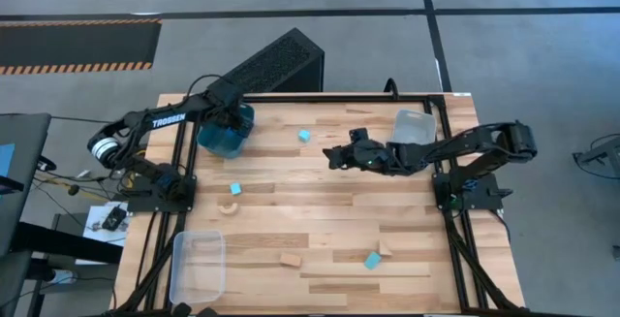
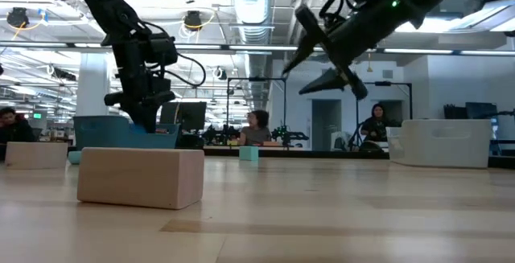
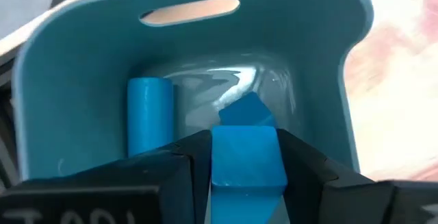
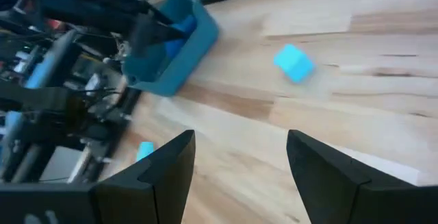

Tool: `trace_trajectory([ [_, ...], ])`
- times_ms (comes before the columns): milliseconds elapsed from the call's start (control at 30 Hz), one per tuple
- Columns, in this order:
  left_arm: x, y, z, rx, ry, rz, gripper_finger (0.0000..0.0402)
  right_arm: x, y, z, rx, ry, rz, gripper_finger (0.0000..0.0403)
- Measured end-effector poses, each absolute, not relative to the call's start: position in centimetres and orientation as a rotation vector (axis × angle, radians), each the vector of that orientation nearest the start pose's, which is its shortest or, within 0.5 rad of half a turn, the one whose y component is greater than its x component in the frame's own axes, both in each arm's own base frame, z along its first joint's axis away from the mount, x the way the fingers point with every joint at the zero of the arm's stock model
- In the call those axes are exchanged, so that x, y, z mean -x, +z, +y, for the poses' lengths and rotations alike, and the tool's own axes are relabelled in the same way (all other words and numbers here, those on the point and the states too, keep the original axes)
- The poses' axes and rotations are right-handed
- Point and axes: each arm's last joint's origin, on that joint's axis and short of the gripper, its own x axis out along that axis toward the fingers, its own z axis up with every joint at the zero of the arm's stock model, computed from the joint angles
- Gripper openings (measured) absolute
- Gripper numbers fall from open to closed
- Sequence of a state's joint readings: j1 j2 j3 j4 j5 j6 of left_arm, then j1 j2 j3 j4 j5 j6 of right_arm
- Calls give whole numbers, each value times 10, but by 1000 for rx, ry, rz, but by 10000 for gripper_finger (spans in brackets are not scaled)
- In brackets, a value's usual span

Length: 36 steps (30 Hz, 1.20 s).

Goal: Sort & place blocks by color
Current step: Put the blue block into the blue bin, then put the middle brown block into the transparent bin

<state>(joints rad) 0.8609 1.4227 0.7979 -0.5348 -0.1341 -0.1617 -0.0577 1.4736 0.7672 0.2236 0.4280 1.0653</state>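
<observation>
My left gripper (image 3: 245, 157) reaches down into the teal bin (image 1: 225, 135) at the table's far left and is shut on a blue block (image 3: 246, 176). A blue bar (image 3: 149, 118) and another blue block (image 3: 248, 109) lie in the bin. My right gripper (image 1: 331, 155) hangs open above the table's middle with nothing between its fingers (image 4: 239, 148). A cyan cube (image 1: 303, 135) rests on the table just beyond it. Further cyan blocks (image 1: 235, 189) (image 1: 373, 260), a tan arch (image 1: 230, 207) and tan blocks (image 1: 291, 258) (image 1: 386, 249) lie scattered nearer the front. My left gripper pinches the blue block by two opposite sides (image 3: 217, 166) between its two fingers. The fingers come steeply from above. The block is lifted, within the teal bin's walls and above the pieces on its floor.
One clear bin (image 1: 415, 126) stands at the far right, another clear bin (image 1: 199, 264) at the near left corner. A black box (image 1: 281, 63) stands beyond the table's far edge. People sit in the room behind. Bare wood lies in the table's middle.
</observation>
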Motion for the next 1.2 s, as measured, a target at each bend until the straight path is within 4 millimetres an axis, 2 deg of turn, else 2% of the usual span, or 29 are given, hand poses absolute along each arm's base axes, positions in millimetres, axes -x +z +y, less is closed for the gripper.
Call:
trace_trajectory([
  [167,-161,178,197,607,946,1055,110,-311,209,-41,-1002,-577,161,255],
  [300,-161,178,197,628,968,1046,116,-316,207,-42,-1033,-563,101,255],
  [500,-159,178,197,621,1026,1059,161,-323,216,-39,-1012,-479,-19,255],
  [733,-159,178,198,629,1033,1043,186,-324,217,-35,-982,-461,-3,255],
  [867,-161,179,196,655,1047,1025,187,-324,216,-33,-1049,-408,25,255],
  [1033,-162,194,185,651,1094,961,188,-319,217,-27,-1059,-375,120,255],
  [1200,-163,225,162,597,1086,820,188,-300,219,-11,-1000,-446,303,255],
])
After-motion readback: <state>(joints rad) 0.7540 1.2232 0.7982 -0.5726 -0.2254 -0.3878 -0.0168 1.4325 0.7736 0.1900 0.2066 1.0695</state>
